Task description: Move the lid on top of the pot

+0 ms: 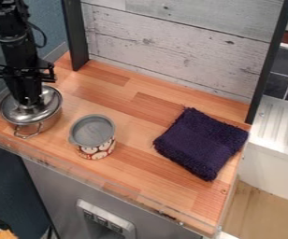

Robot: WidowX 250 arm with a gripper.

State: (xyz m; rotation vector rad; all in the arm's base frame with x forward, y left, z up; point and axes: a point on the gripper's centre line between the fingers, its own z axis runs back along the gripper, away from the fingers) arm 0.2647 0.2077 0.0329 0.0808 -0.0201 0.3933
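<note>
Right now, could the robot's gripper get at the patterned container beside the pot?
Probably yes, if the gripper first lifts away from the lid: nothing stands over the container, and only bare counter separates it from the pot.

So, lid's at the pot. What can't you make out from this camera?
All in the camera view:
- Knob of the lid: hidden behind the gripper, so I can't confirm a grip.
- Inside of the pot: covered by the lid.
- Pot's far side: blocked by lid and gripper.
- Base of the arm: cut off by the frame edge.
</note>
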